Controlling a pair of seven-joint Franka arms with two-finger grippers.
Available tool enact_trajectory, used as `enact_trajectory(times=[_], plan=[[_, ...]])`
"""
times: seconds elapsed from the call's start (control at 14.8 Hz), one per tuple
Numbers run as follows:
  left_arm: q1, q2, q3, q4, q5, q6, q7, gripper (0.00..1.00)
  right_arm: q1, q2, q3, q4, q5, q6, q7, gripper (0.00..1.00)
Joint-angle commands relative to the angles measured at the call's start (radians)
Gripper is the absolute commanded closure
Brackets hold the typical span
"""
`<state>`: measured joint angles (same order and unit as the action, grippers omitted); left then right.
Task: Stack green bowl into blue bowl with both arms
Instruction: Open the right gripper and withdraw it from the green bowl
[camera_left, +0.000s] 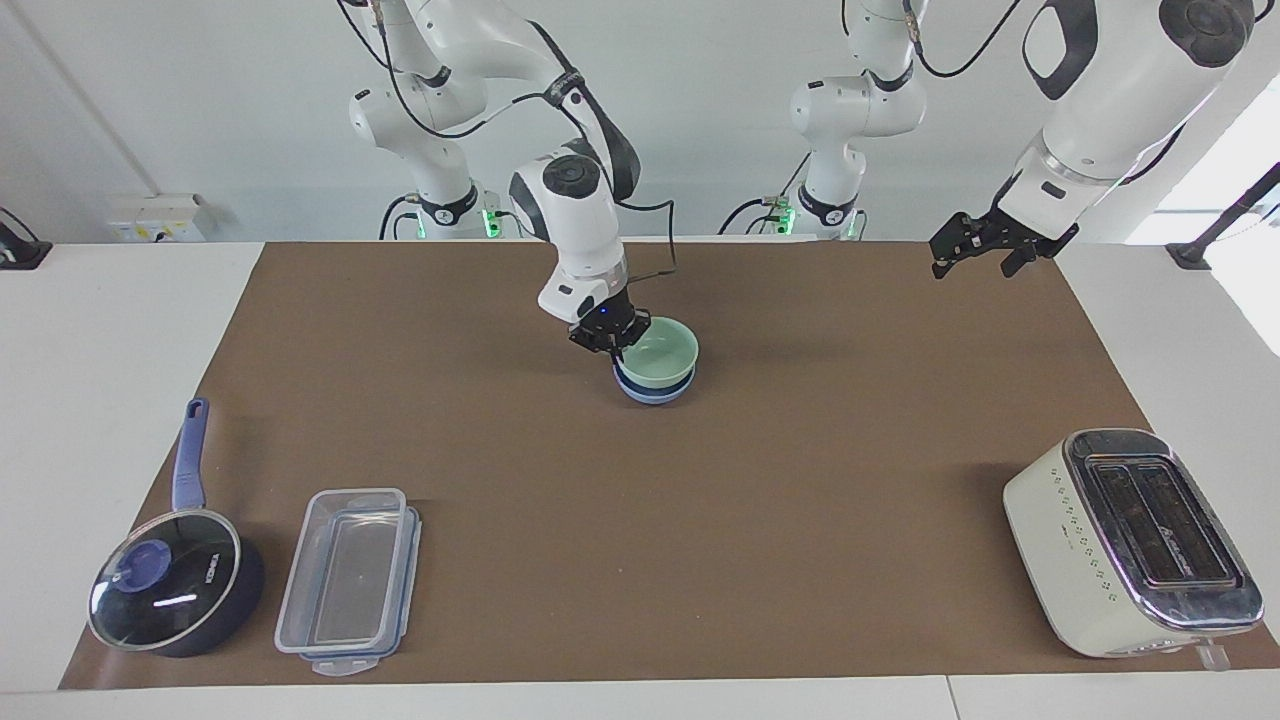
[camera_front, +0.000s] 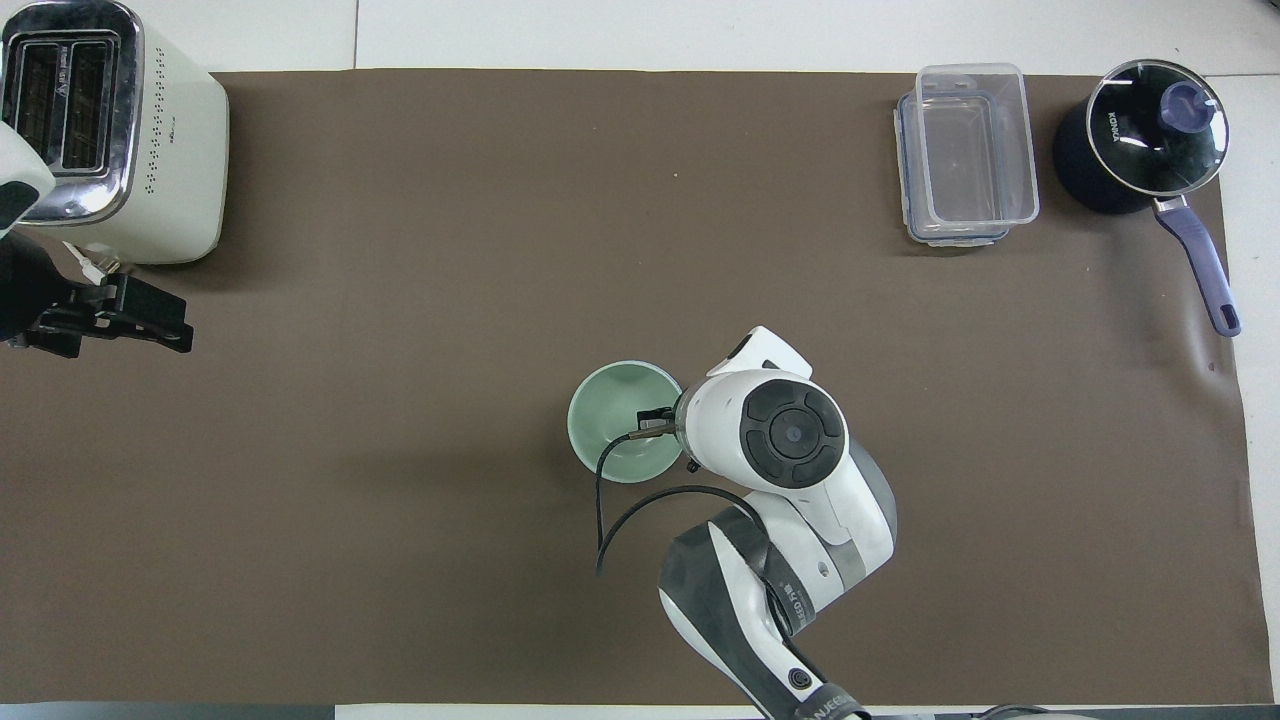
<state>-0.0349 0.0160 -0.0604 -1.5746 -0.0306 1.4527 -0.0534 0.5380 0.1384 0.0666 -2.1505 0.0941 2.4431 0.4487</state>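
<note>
The pale green bowl (camera_left: 660, 350) sits nested in the blue bowl (camera_left: 655, 392) on the brown mat, near the middle of the table and close to the robots. Only the blue bowl's lower wall shows under the green rim in the facing view. From overhead the green bowl (camera_front: 612, 420) covers the blue one fully. My right gripper (camera_left: 612, 343) is shut on the green bowl's rim, on the side toward the right arm's end; its wrist hides most of the right gripper (camera_front: 655, 425) from overhead. My left gripper (camera_left: 975, 262) hangs open and empty, raised over the mat's edge at the left arm's end (camera_front: 165, 325).
A cream toaster (camera_left: 1130, 540) stands far from the robots at the left arm's end. A clear plastic container (camera_left: 348, 578) and a dark blue lidded saucepan (camera_left: 175, 590) lie far from the robots at the right arm's end.
</note>
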Motion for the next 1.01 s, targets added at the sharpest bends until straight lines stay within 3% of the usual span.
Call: enact_trajectory(times=[0.0, 0.07, 0.13, 0.2, 0.54, 0.94], plan=[[0.001, 0.004, -0.001, 0.007, 0.017, 0.001, -0.003, 0.0, -0.007, -0.013, 0.004, -0.019, -0.016, 0.03, 0.008, 1.0], [0.001, 0.004, -0.001, 0.007, 0.017, 0.001, -0.003, 0.0, -0.007, -0.01, 0.004, -0.011, -0.016, 0.03, 0.007, 0.95], [0.001, 0.004, -0.001, 0.007, 0.017, 0.001, -0.003, 0.0, -0.009, -0.011, 0.004, -0.002, -0.016, 0.027, 0.005, 0.36], [0.001, 0.004, -0.001, 0.007, 0.017, 0.001, -0.003, 0.0, -0.01, -0.016, 0.002, 0.003, -0.016, 0.022, 0.001, 0.0], [0.001, 0.004, -0.001, 0.007, 0.017, 0.001, -0.003, 0.0, -0.099, -0.13, 0.002, 0.001, -0.016, -0.084, -0.01, 0.0], [0.001, 0.006, -0.001, 0.007, 0.017, 0.001, -0.003, 0.0, -0.364, -0.263, 0.002, 0.003, -0.016, -0.315, -0.223, 0.0]])
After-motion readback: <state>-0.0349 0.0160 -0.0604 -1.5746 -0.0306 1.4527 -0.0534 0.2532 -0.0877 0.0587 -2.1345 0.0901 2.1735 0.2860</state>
